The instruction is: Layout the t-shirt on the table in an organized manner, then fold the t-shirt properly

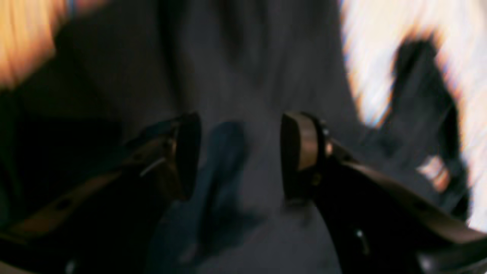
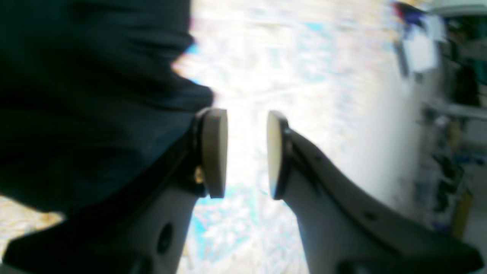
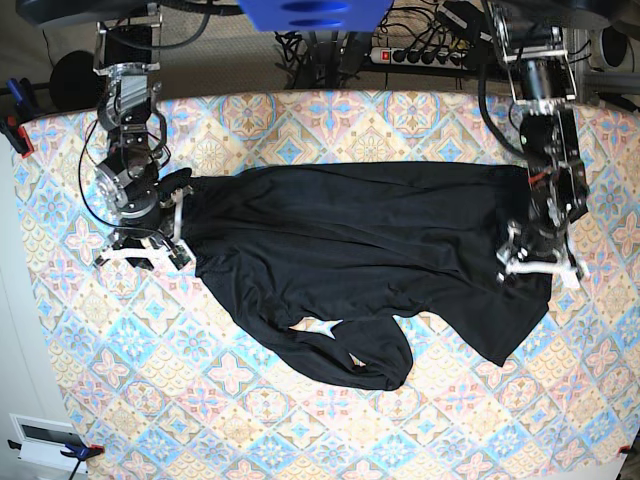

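Observation:
The black t-shirt (image 3: 360,250) lies crumpled and spread across the middle of the table (image 3: 300,430), with a bunched lobe toward the front. My left gripper (image 3: 540,272) hovers over the garment's right edge. In the blurred left wrist view the left gripper (image 1: 239,152) is open above dark t-shirt (image 1: 236,57) fabric, with nothing between its fingers. My right gripper (image 3: 145,258) hovers at the garment's left end. In the right wrist view the right gripper (image 2: 246,152) is open. Only patterned table (image 2: 304,76) shows in its gap, and the t-shirt (image 2: 95,95) lies beside its left finger.
A blue object shows at the table's far edge. Clamps (image 3: 15,135) grip the table's left edge, and a white box (image 3: 50,440) sits by the front left corner. Blurred shelving (image 2: 449,114) shows beyond the table in the right wrist view.

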